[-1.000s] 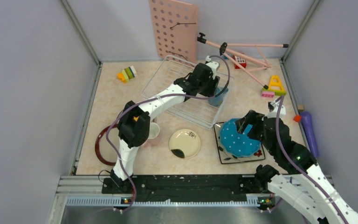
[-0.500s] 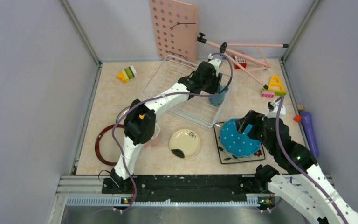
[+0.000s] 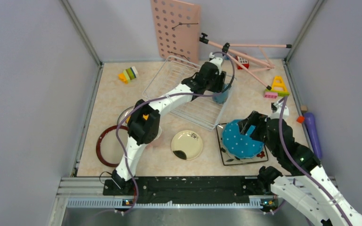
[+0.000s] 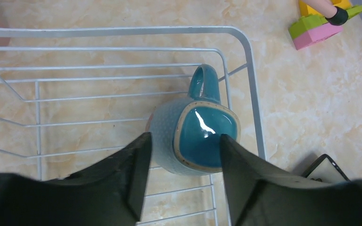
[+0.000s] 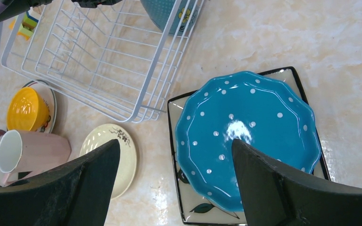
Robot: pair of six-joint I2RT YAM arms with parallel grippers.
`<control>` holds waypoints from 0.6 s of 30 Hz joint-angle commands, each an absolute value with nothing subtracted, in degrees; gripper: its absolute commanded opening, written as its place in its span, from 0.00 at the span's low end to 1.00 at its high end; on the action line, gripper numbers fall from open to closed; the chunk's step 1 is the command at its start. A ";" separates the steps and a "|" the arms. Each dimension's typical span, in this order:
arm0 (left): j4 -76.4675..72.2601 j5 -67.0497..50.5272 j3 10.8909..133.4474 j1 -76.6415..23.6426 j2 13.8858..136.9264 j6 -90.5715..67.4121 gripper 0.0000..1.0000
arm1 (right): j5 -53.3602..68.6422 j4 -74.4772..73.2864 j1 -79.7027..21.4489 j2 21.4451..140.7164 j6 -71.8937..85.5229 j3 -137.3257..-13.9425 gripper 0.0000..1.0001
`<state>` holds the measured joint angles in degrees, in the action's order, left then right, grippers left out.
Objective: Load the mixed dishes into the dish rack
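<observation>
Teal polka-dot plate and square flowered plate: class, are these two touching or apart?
Touching. The right wrist view shows the teal polka-dot plate lying directly on top of the square flowered plate, covering most of it.

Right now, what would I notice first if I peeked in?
The bright teal polka-dot plate, lying on a square flowered plate at the front right of the table, jumps out first. Next comes the glossy blue ceramic mug standing in the right corner of the white wire dish rack, with the left claw straddling it.
</observation>
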<state>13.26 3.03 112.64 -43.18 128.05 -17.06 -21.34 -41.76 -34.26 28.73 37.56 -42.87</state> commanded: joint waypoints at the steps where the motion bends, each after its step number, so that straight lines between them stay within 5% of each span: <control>1: 11.15 3.63 111.79 -42.64 126.63 -18.44 0.65 | -21.67 -41.92 -34.10 29.05 37.20 -45.86 0.87; 4: 9.37 2.38 110.20 -42.63 124.38 -18.87 0.79 | -22.03 -43.21 -34.10 30.03 38.65 -46.09 0.93; 11: 10.20 1.64 110.20 -42.54 119.45 -20.15 0.87 | -32.43 -57.18 -34.10 37.52 56.50 -47.45 0.96; 14: 11.23 2.36 109.31 -42.56 116.72 -21.05 0.98 | -34.53 -63.21 -34.10 40.67 63.52 -47.53 0.96; 18: 15.89 6.65 109.03 -42.42 112.84 -22.14 0.98 | -33.31 -65.88 -34.08 42.23 69.84 -44.12 0.96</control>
<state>13.91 3.07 109.06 -42.52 120.79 -20.58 -30.92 -59.59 -34.26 41.71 59.48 -45.06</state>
